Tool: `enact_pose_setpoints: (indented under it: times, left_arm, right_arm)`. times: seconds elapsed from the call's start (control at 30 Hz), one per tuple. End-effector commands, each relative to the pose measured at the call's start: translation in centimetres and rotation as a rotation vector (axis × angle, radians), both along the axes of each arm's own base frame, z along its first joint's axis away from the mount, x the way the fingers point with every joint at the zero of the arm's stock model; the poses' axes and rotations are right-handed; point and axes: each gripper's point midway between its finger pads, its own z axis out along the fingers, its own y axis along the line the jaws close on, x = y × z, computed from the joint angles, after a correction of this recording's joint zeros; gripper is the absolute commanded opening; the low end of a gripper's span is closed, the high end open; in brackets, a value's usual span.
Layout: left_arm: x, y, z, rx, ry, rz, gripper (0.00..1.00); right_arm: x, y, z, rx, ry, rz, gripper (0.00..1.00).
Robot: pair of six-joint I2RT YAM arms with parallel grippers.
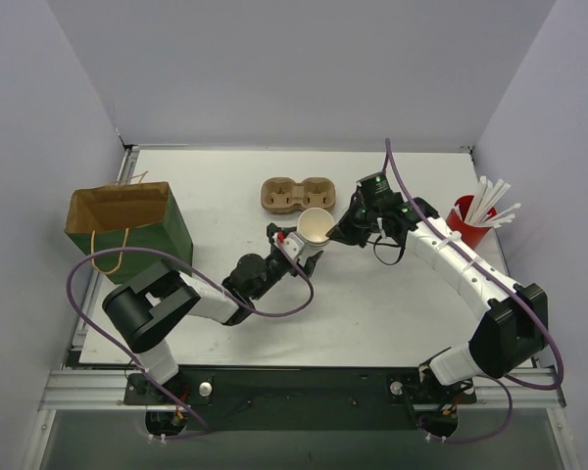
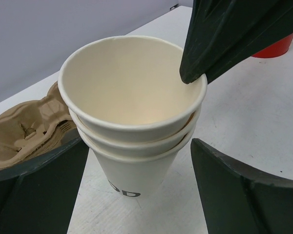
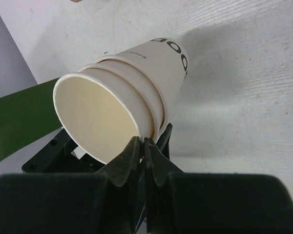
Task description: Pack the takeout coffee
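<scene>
Risk: the desk (image 1: 225,186) gives no hold & my left hand (image 2: 139,142) gapes wide, so nothing pins the cups (image 2: 132,97). If my right hand (image 3: 142,142) pulls up, all 3 nested prob. rise as one, or the thin rim slips from the pinch & they tip toward the carrier (image 1: 296,194). The bag (image 1: 127,220) sits well apart, left. Cups are mid-desk, just in front of the carrier, between my left fingers (image 2: 39,185), which flank them w/o touching afaict. Right hand is clamped shut on the top cup's rim, right side.
</scene>
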Motion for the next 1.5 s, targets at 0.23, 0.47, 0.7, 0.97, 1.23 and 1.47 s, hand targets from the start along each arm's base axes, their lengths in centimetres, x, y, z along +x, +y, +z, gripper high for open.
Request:
enact_pose_setpoints:
  times: [0.23,0.47,0.7,0.97,1.23,1.47]
  left_arm:
    - [-0.6,-1.5,9.1,-0.211,-0.247,-0.064,0.93]
    - [-1.2,-1.8,8.6,-0.144,-0.267,-0.061,0.83]
    - [-1.2,-0.9,7.5,-0.111,-0.238,0.009,0.57]
    - [-1.0,-0.7,4.5,-0.045,-0.136,0.044,0.5]
    - [-0.9,-0.9,2.2,-0.007,-0.058,0.044,0.5]
    - [-1.0,-1.5,0.5,0.041,-0.01,0.037,0.52]
  right_arm:
    - [-0.7,2.6,1.8,0.093,-0.01,0.074,0.0]
    - [0.1,2.9,2.6,0.113,-0.021,0.067,0.0]
    - [0.6,3.0,3.7,0.13,-0.039,0.053,0.0]
    - [1.4,3.4,6.1,0.163,-0.089,0.051,0.0]
    - [1.3,3.4,8.0,0.186,-0.125,0.05,0.0]
    - [1.1,3.3,9.4,0.199,-0.153,0.051,0.0]
